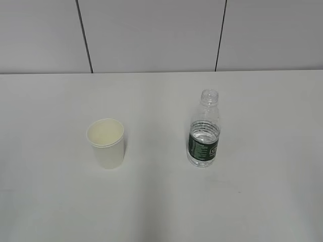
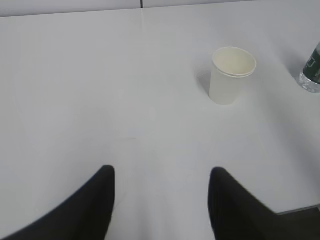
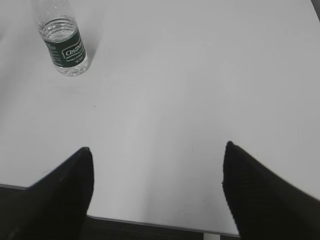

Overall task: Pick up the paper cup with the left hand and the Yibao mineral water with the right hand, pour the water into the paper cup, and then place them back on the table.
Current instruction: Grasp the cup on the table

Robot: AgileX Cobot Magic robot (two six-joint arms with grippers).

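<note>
paper cup (image 1: 106,143): matt paper; bottle (image 1: 204,132): clear glossy plastic; table (image 1: 161,212): matt white

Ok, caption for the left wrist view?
Open left tool above the table, paper cup upright ahead, untouched.

The exterior camera looks down at a slant across the table (image 1: 161,212) toward the back wall (image 1: 151,35). Each wrist camera sits low over the near table edge, looking forward between its fingers. All three share the Yibao mineral water (image 1: 204,132).
</note>
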